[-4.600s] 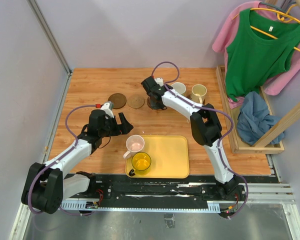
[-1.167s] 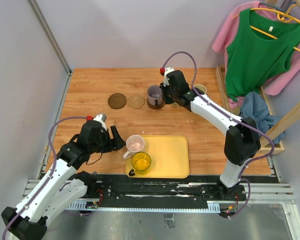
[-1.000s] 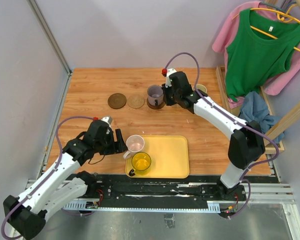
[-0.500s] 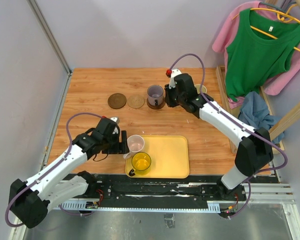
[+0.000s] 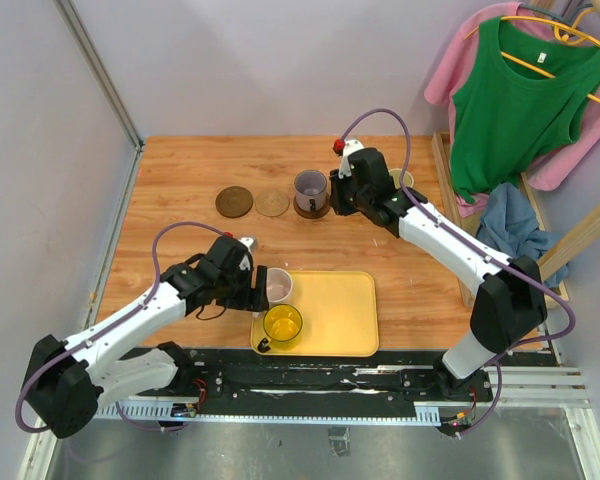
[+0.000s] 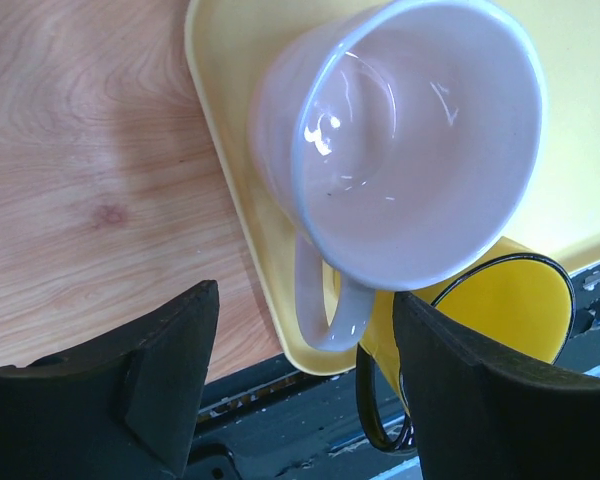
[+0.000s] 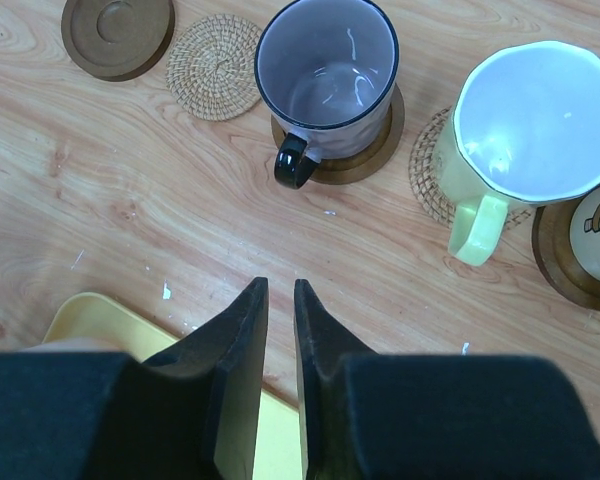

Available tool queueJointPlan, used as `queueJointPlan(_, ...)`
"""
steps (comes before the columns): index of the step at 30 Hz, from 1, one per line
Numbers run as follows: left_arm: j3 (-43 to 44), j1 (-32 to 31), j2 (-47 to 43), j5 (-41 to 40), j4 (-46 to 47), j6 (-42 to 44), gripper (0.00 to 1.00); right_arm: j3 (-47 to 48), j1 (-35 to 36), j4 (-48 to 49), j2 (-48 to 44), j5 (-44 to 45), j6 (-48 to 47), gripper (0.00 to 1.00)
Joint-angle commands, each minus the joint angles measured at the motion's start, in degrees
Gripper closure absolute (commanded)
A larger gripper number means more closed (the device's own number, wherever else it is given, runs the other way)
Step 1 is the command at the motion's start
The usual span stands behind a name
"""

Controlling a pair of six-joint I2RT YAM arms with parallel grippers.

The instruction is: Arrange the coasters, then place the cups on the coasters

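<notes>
The left gripper [image 6: 302,330] stands spread wide, its matte black fingers [image 6: 170,350] either side of the looped handle of the glossy pale pink mug [image 6: 410,150], not touching it. That mug sits at the edge of the smooth yellow tray [image 6: 580,120], against a translucent yellow mug [image 6: 500,310]. On the grained wood table [image 7: 130,220] lie a bare dark turned-wood coaster [image 7: 117,33] and a bare woven tan coaster [image 7: 216,67]. The purple-grey mug [image 7: 326,65] sits on a dark disc [image 7: 365,160]. The right gripper [image 7: 280,290] hovers nearly clenched, empty. The pale green-white mug [image 7: 535,110] rests on a woven disc [image 7: 425,175].
</notes>
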Motion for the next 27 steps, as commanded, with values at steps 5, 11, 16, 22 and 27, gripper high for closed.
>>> queueJointPlan(5,0.6,-2.8,2.4,0.2,3.3,1.4,0.27,-1.9,-0.6,0.2,-1.8,-0.7,1.2,0.82)
queueJointPlan(11,0.0,-4.2,3.9,-0.6,5.7,1.9,0.37,-2.9,-0.6,0.2,-2.5,-0.5,1.5,0.82)
queueJointPlan(16,-0.6,-5.3,5.2,-1.3,6.8,2.1,0.42,-4.0,-0.6,0.4,-3.1,-0.6,1.9,0.82)
queueJointPlan(22,-2.0,-7.0,6.3,-3.0,8.9,0.8,0.4,-5.4,-0.6,0.8,-3.9,-0.5,2.1,0.82)
queueJointPlan(27,-3.0,-7.8,8.3,-3.2,11.8,0.2,0.4,-5.8,-0.6,0.8,-4.2,-0.1,1.9,0.82)
